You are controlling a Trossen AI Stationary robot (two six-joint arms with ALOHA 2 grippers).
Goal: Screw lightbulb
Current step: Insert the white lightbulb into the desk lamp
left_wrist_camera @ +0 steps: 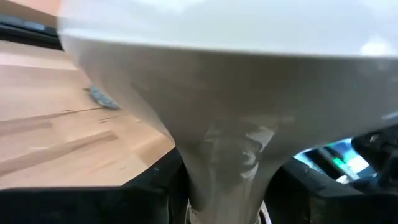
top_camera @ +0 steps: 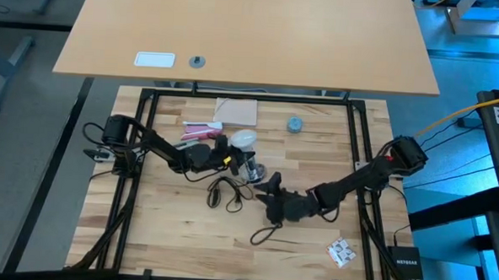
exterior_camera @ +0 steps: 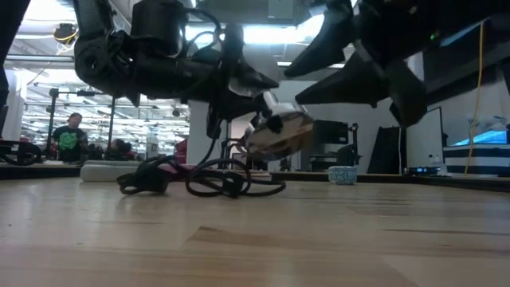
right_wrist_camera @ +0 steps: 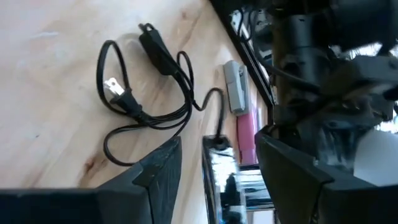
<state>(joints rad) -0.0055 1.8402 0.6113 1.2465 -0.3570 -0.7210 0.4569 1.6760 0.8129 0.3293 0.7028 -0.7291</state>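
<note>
We note black cord (top_camera: 224, 192) coiled at 7 o'clock of socket (top_camera: 253, 167); left gripper (top_camera: 229, 153) clenched on lightbulb (top_camera: 244, 139); right gripper (top_camera: 268, 188) is open near the socket.

One bulb (top_camera: 244, 139) is counted, white, filling the left wrist view (left_wrist_camera: 236, 93). One socket (top_camera: 252, 167) is seen, silvery, also caught in the low view (exterior_camera: 279, 133). One black cord (top_camera: 224, 192) is counted, coiled on the wood, with one plug (right_wrist_camera: 120, 92) shown at its end. One small blue-grey cap (top_camera: 295, 124) is spotted. Two arms are counted, so two grippers: the left gripper (top_camera: 224, 153) and the right gripper (top_camera: 268, 191). One tan pad (top_camera: 236, 112) is noted near the far edge, one pink item (top_camera: 201, 131) beside it, and one patterned card (top_camera: 341, 252) near the right corner. One person (exterior_camera: 71, 135) is seen in the room behind.
</note>
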